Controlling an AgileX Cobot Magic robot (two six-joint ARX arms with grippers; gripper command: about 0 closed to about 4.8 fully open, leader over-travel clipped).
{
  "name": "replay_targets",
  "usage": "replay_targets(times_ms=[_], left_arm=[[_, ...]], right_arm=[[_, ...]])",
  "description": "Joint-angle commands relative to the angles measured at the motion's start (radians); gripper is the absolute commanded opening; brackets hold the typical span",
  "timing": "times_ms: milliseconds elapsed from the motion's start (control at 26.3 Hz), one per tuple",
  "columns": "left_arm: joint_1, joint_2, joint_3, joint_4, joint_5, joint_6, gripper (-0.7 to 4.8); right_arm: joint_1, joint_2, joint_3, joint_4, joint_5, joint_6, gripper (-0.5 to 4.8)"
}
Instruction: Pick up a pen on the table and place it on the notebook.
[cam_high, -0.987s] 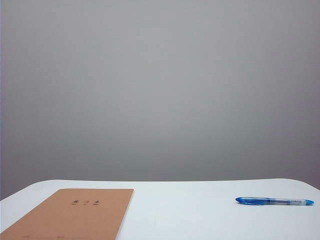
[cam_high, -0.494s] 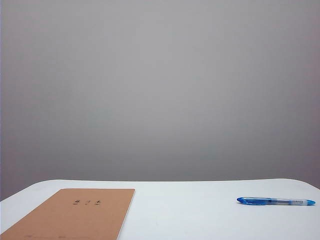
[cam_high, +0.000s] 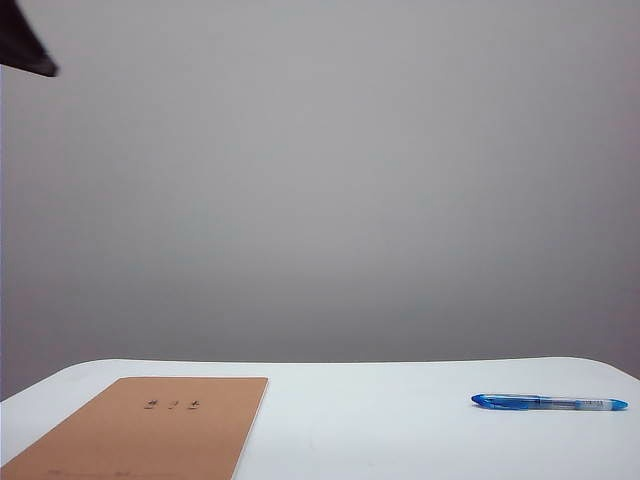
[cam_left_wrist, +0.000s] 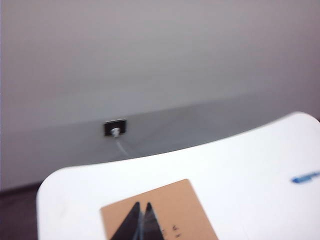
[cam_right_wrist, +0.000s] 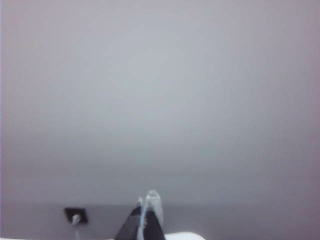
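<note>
The blue pen (cam_high: 548, 402) lies flat on the white table (cam_high: 380, 420) at the right, thick end pointing left. At the front left lies the tan notebook (cam_high: 150, 430), flat. In the left wrist view my left gripper (cam_left_wrist: 141, 205) is shut and empty, its tips hanging over the notebook (cam_left_wrist: 190, 210), with the pen (cam_left_wrist: 306, 177) a blur far off to the side. My right gripper (cam_right_wrist: 149, 196) is shut and empty, raised and pointing at the grey wall, with only a sliver of the table (cam_right_wrist: 185, 235) under it. Neither gripper touches the pen.
A dark piece of an arm (cam_high: 25, 45) pokes into the exterior view's top left corner. A plain grey wall stands behind the table. Low on it is a black wall socket (cam_left_wrist: 115, 128) with a cable, which the right wrist view also shows, the socket (cam_right_wrist: 75, 215).
A dark part of an arm has come into the exterior view's top left corner. The pen and the notebook have not moved.
</note>
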Motion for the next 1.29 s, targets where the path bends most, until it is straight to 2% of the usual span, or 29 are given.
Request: replay_targets(times_ms=[38,114,228,380,608,759,797,987,1177,1291], left_arm=[[-0.074,0.021,0.034,0.016,-0.034,0.119,-0.06],[-0.136,0.023,0.043,0.018,-0.122,0.154,-0.06],[-0.221,0.023,0.051,0.017,-0.247,0.195,-0.06],[-0.285,0.035,0.053,0.020,-0.300,0.193,-0.06],[-0.311,0.078,0.053,0.016,-0.271,0.122,-0.06],[-0.311,0.102,0.053,0.008,-0.133,0.120,-0.06],[-0.311,0.117,0.053,0.002,-0.095,0.118,-0.06],[-0.312,0.169,0.053,-0.035,-0.040,0.103,-0.06],[-0.333,0.228,0.053,-0.017,-0.026,0.103,-0.06],[-0.371,0.274,0.053,0.011,-0.026,0.106,-0.06]], right_arm=[[-0.049,0.179,0.143,-0.015,-0.181,-0.069,-0.01],[-0.074,0.298,0.251,-0.064,-0.252,-0.121,-0.01],[-0.103,0.450,0.386,-0.117,-0.282,-0.215,-0.01],[-0.107,0.622,0.500,-0.113,-0.330,-0.320,-0.01],[-0.103,0.868,0.626,-0.178,-0.438,-0.479,-0.01],[-0.100,1.028,0.728,-0.289,-0.507,-0.581,-0.01],[-0.100,1.098,0.779,-0.365,-0.533,-0.647,-0.01],[-0.082,1.239,0.885,-0.565,-0.590,-0.858,-0.01],[-0.023,1.311,0.893,-0.647,-0.568,-1.025,0.10],[0.032,1.376,0.893,-0.650,-0.448,-1.148,0.14]])
